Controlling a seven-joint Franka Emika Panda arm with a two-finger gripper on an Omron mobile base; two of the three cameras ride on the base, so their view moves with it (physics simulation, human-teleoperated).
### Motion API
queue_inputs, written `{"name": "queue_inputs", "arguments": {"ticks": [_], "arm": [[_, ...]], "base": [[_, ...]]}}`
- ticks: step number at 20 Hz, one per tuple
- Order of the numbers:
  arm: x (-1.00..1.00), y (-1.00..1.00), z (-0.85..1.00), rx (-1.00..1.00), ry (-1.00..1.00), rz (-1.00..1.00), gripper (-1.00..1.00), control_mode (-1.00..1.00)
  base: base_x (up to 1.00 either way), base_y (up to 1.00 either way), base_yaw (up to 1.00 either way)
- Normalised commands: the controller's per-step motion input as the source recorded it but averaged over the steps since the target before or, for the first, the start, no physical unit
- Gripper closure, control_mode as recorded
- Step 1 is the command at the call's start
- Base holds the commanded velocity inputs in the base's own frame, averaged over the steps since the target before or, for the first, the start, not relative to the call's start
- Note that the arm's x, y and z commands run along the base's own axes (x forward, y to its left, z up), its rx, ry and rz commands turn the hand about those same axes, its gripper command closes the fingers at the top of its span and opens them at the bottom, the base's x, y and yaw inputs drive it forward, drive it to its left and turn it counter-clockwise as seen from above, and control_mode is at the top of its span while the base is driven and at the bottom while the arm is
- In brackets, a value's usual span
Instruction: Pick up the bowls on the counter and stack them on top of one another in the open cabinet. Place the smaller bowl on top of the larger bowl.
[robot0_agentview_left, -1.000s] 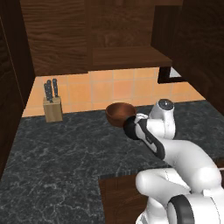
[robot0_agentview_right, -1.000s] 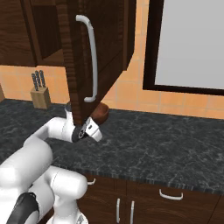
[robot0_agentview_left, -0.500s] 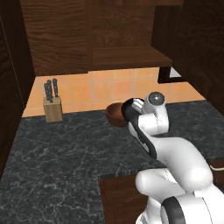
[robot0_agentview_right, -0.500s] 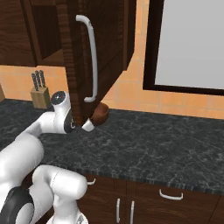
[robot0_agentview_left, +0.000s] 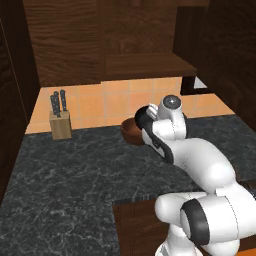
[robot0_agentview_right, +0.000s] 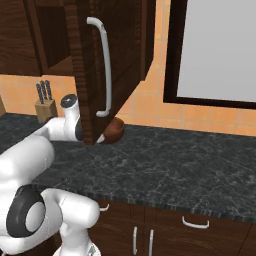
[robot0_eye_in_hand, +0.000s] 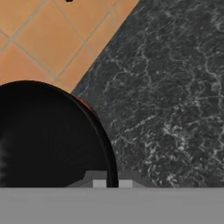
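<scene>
— Sitting where, the larger bowl (robot0_agentview_left: 131, 131)?
— On the counter (robot0_agentview_left: 65, 175) by the tiled wall, right of the knife block (robot0_agentview_left: 61, 123); the arm hides its right side.
— And the smaller bowl (robot0_eye_in_hand: 48, 135)?
— Black, up close in the hand view, its rim between the gripper (robot0_eye_in_hand: 112, 183) tips, which are closed on it.
— The open cabinet (robot0_agentview_left: 150, 65)?
— Above, shelf bare.

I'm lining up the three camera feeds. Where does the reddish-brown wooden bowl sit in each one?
Left base view: the wooden bowl sits at centre, on the counter by the tiled wall, partly behind the arm.
Right base view: left of centre, peeking out under the open cabinet door.
Hand view: I cannot pick it out with certainty.
Shared landmark: the knife block, left of the bowl in both base views.
</scene>
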Motion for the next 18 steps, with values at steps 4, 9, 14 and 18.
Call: {"name": "queue_inputs", "arguments": {"ticks": [4, 9, 14, 18], "arm": [[0.57, 0.13, -0.16, 0.0, 0.0, -0.01, 1.0, -1.0], [0.56, 0.08, -0.39, -0.03, 0.0, 0.0, 1.0, -1.0], [0.58, 0.01, -0.4, -0.04, 0.02, 0.0, 1.0, -1.0], [0.64, 0.0, -0.31, -0.01, 0.12, 0.0, 1.0, -1.0]], "base": [[0.0, 0.0, 0.0], [0.0, 0.0, 0.0], [0.0, 0.0, 0.0], [0.0, 0.0, 0.0]]}}
